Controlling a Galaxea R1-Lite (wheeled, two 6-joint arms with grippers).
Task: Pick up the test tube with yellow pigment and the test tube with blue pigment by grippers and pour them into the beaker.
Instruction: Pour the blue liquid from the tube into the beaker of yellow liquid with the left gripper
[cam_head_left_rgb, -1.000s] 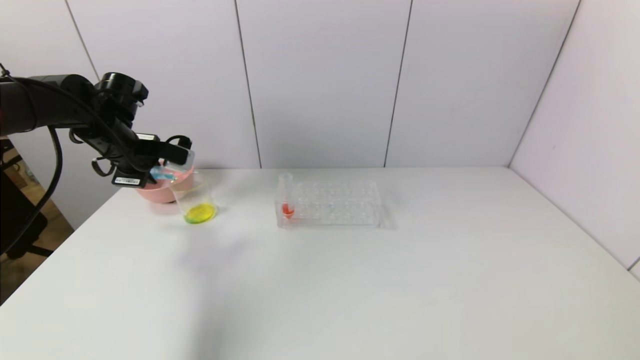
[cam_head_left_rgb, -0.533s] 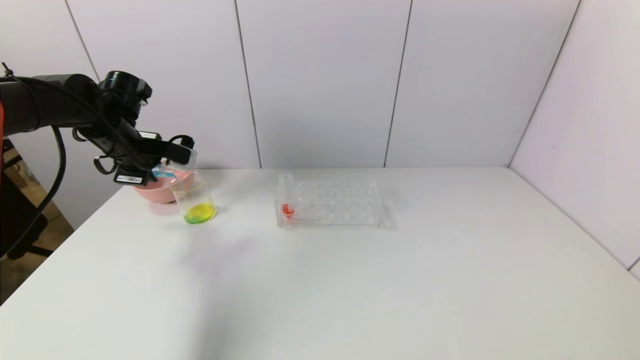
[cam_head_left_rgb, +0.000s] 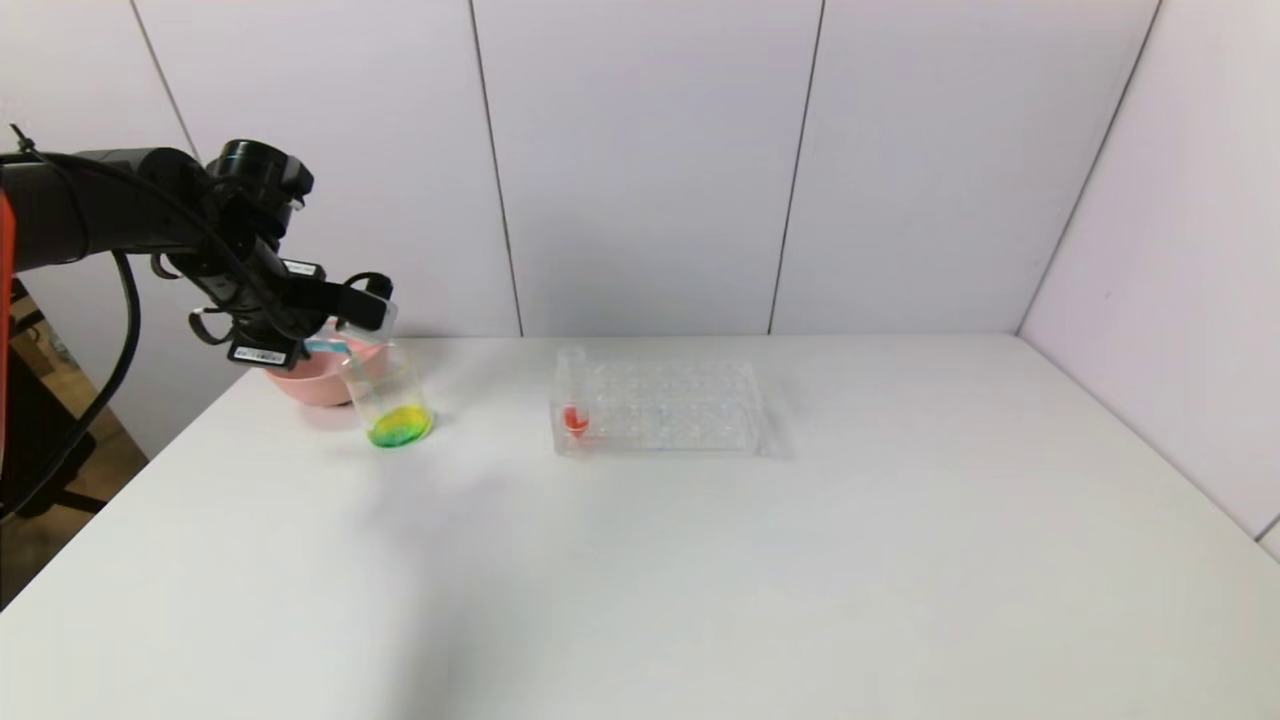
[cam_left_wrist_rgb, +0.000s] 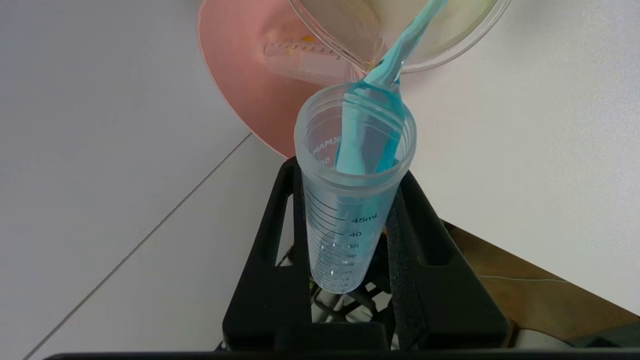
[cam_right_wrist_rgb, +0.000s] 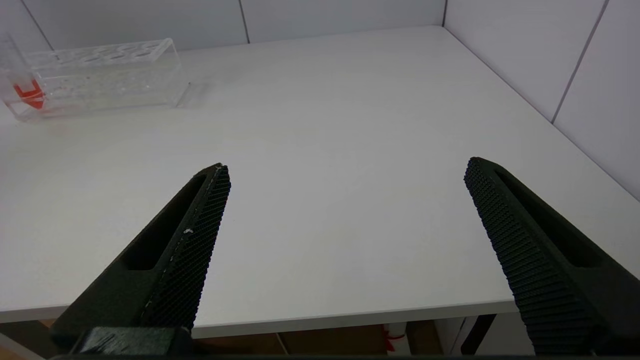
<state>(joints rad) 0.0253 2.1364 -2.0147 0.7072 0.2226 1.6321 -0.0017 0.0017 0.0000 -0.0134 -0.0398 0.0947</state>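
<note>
At the far left of the white bench (cam_head_left_rgb: 700, 560), the black left claw (cam_left_wrist_rgb: 350, 220) was clamped shut on the slim clear graduated test tube with blue pigment (cam_left_wrist_rgb: 352, 200). The tube was tipped well over, its long axis slanting down to the right, its open mouth lowest and aimed into the small clear glass beaker (cam_head_left_rgb: 392, 405). The arm reached in from the left edge, roughly level, wrist bent downward above the pink round bowl (cam_head_left_rgb: 305, 378).

The left wrist view showed what the head view could not: a blue stream running out of the tube mouth over the beaker rim, and a second clear graduated tube (cam_left_wrist_rgb: 302, 60) with yellow specks lying on its side in the bowl. The head view alone showed yellow-green liquid pooled in the beaker, which stood just beside the bowl.

Mid-bench stood a clear many-holed tube rack (cam_head_left_rgb: 665, 405) holding an upright tube with red liquid (cam_head_left_rgb: 573, 400) at its left end.

The black right claw (cam_right_wrist_rgb: 345, 175), seen only in its own wrist view, hung with its jaws spread wide over the near edge of the bench, holding nothing.
</note>
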